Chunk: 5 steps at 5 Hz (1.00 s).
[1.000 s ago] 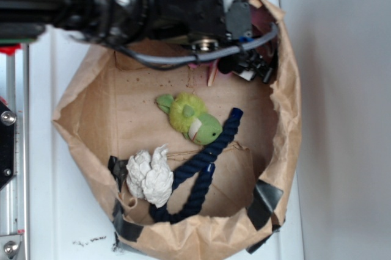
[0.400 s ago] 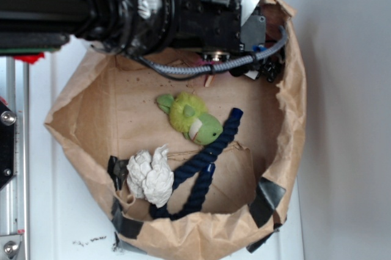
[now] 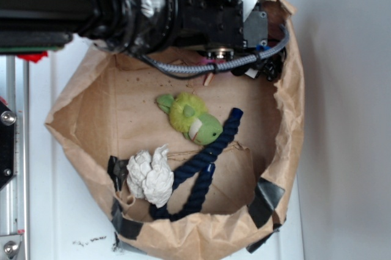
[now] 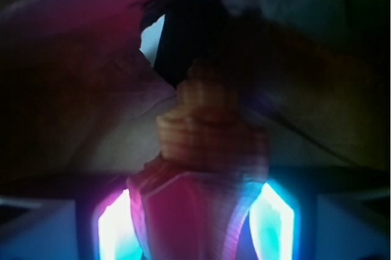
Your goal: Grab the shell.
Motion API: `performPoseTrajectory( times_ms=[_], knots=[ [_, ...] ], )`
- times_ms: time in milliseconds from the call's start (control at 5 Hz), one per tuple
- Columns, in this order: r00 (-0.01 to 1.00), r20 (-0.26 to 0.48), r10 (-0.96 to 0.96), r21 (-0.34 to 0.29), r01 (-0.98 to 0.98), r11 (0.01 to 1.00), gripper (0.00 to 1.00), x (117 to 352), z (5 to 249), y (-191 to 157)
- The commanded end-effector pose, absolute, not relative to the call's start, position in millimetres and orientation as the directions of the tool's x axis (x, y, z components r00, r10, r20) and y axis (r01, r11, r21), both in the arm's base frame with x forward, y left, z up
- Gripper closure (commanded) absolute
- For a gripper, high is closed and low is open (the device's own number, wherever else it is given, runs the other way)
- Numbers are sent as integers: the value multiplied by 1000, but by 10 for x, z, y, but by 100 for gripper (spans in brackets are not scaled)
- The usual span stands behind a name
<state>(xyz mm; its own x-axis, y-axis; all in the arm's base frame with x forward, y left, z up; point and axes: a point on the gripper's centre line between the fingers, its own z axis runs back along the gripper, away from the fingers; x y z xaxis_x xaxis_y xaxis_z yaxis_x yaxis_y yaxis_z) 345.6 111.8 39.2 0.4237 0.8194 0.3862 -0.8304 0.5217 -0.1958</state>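
Observation:
In the wrist view the shell (image 4: 208, 150), orange-brown with cream bands, fills the gap of my gripper (image 4: 194, 223). Its body touches both glowing fingers (image 4: 116, 226) and its narrowing end points away from me. In the exterior view my arm covers the top of the paper bag. The gripper (image 3: 256, 68) sits at the bag's top right corner, mostly hidden. Only a thin tan tip of the shell (image 3: 209, 80) pokes out below the grey cable.
The brown paper bag (image 3: 287, 119) has tall crumpled walls close around the gripper. Inside lie a green plush toy (image 3: 189, 118), a dark blue rope (image 3: 204, 162) and a white lumpy clump (image 3: 151, 176). A metal rail (image 3: 12, 150) runs along the left.
The arm has shifted slightly right and deeper into the bag's top right corner. The bag's left rim has moved outward. The plush, rope and white clump have not moved.

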Motion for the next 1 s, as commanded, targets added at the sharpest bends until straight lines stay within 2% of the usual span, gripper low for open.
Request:
performPoseTrajectory(
  times_ms=[0, 200, 400, 600, 800],
  knots=[
    [556, 304, 774, -307, -712, 631, 100, 3204, 1064, 885],
    [660, 318, 681, -289, -617, 732, 100, 2955, 1321, 691],
    [772, 291, 565, -224, -519, 825, 100, 2795, 1549, 513],
    [805, 308, 506, -234, -452, 861, 100, 2671, 1747, 389],
    [826, 284, 487, -214, -441, 872, 100, 2671, 1966, 250]
  ],
)
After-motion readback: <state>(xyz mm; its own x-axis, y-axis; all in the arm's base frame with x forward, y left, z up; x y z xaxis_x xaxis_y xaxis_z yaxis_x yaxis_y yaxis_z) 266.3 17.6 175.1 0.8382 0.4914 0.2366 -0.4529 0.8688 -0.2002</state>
